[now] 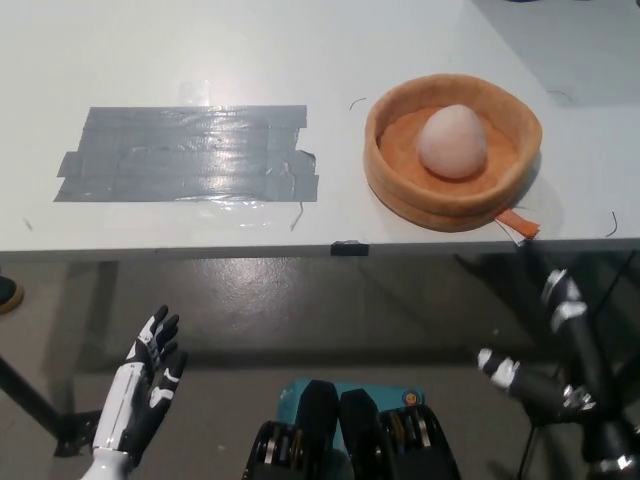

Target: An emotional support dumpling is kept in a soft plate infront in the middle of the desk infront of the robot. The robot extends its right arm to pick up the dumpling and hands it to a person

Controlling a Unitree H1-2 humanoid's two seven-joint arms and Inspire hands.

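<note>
Head view, looking steeply down. The pale pink, egg-shaped soft dumpling sits in the middle of the round orange plush plate with a raised padded rim. The plate rests on the white tabletop, on its right-hand part and close to the near edge. A small orange-and-white fabric tag sticks out from under the plate's near side; any print on it is too small to read.

A wide patch of overlapping grey duct tape strips lies flat on the tabletop to the left of the plate, well apart from it. Glare across the tape leaves its strip edges and wrinkles visible. A small black item sits on the tabletop's front edge; what it is cannot be made out.

The white left robot hand is below the table edge at lower left, empty, fingers spread apart and pointing upward; its forearm is cut off by the bottom of the frame.

The black right robot hand is at lower right, below the table edge and well apart from the plate. It holds nothing and its visible fingers are spread apart. Part of it runs out of the frame at the right and bottom edges.

The floor below is dark and reflective.
</note>
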